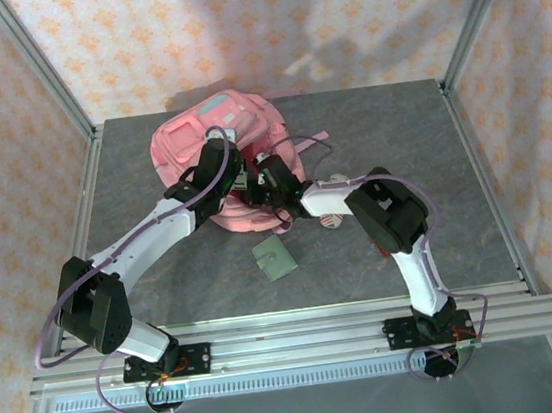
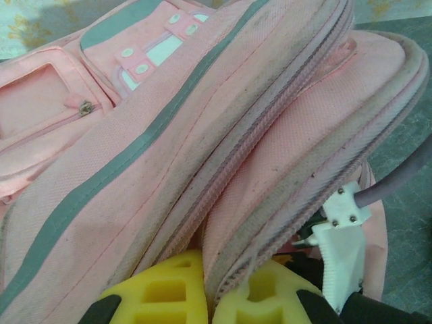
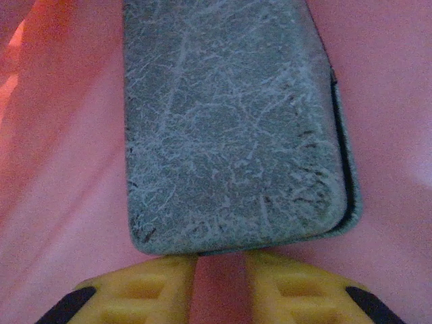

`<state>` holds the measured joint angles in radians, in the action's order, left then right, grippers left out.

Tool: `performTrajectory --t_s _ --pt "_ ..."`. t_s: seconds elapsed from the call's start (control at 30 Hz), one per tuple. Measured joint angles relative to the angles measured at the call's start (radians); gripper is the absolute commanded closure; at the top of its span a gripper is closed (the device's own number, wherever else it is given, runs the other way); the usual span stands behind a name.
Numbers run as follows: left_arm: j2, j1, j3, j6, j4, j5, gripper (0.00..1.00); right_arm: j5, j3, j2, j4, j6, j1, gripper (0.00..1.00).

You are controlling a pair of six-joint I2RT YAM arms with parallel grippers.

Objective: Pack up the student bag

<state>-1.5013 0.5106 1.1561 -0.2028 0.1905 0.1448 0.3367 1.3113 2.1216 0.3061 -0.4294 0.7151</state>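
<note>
1. Left hand [image 2: 212, 289]: I read it as closed tight. Its yellow fingers [image 2: 158, 297] pinch a zipped edge of the student bag [image 2: 202, 135].
2. Just right of that hand is the white body of the right arm [image 2: 341, 250] with its grey cable, close against the same edge.
3. Beyond the left hand the bag's pink front runs away up and left: a grey stripe, a pocket with a zip pull [image 2: 85, 108], then the pale patch [image 2: 165, 50].
4. Right hand [image 3: 219, 270]: its fingers stand a narrow gap apart, gripping nothing, with pink bag fabric on every side.
5. Directly ahead of its fingertips lies a flat, scuffed grey case [image 3: 229, 128]. I cannot tell whether the two touch.
6. Overhead view: a small green square [image 1: 274, 258] lies on the grey bench [image 1: 398, 131] on the near side of both hands, apart from the bag. The bag lies beyond it, at the far middle.
</note>
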Motion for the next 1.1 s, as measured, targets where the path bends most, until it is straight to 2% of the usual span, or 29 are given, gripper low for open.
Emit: performTrajectory --t_s 0.33,0.47,0.6,0.7,0.87,0.97,1.1 --pt "0.000 0.000 0.000 -0.010 0.000 0.000 1.00 0.009 -0.005 -0.002 0.066 -0.023 -0.018 0.54" --pt "0.001 0.000 0.000 -0.011 0.000 0.000 1.00 0.021 0.056 0.026 0.052 -0.014 -0.023 0.54" --pt "0.004 0.013 0.000 -0.022 0.003 -0.004 1.00 -0.002 0.037 0.003 0.070 -0.003 -0.039 0.51" --pt "0.005 0.018 0.000 -0.033 0.005 -0.004 1.00 -0.045 -0.028 -0.068 0.010 0.016 -0.045 0.41" --pt "0.005 0.018 0.000 -0.037 0.007 -0.002 1.00 -0.127 -0.114 -0.266 -0.159 0.051 -0.047 0.39" --pt "0.005 0.018 0.000 -0.037 0.007 0.001 1.00 -0.182 -0.130 -0.379 -0.241 0.068 -0.047 0.30" --pt "0.005 0.017 0.000 -0.041 0.007 0.000 1.00 -0.275 -0.212 -0.531 -0.342 0.055 -0.047 0.14"
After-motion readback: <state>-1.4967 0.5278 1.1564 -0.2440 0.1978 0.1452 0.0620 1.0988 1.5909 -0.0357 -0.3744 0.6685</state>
